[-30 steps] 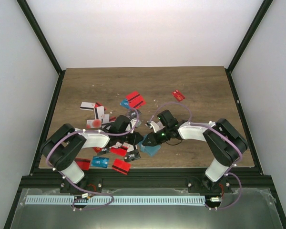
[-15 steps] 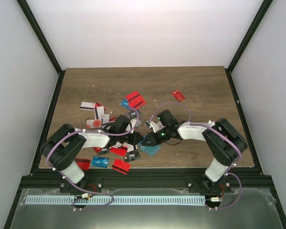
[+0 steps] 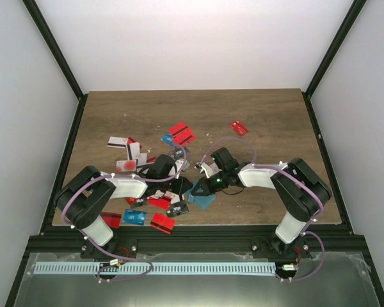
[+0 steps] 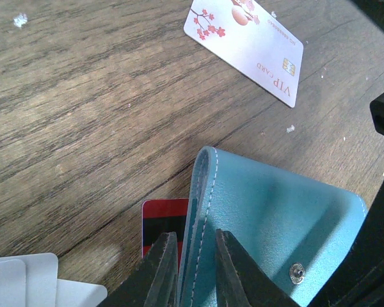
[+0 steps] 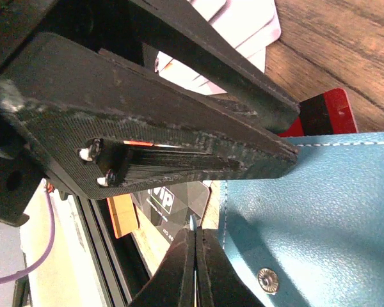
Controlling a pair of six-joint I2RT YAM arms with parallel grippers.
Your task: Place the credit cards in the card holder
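Observation:
The teal card holder point(image 3: 203, 201) lies near the table's front, between both grippers. In the left wrist view my left gripper point(image 4: 195, 235) is shut on the stitched edge of the card holder point(image 4: 275, 217), with one finger on each side. A red card with a black stripe point(image 4: 159, 220) lies under that edge. My right gripper point(image 5: 195, 233) is shut on a thin card held edge-on, its tip right beside the card holder's point(image 5: 333, 211) edge. In the top view the left gripper point(image 3: 181, 187) and the right gripper point(image 3: 202, 187) nearly touch.
Several cards lie scattered mostly left of the holder: red ones point(image 3: 181, 133), one behind it to the right point(image 3: 239, 128), a blue one point(image 3: 134, 217) and a red one point(image 3: 162, 223) at the front edge. A white VIP card point(image 4: 246, 45) and a black VIP card point(image 5: 169, 204) lie close by.

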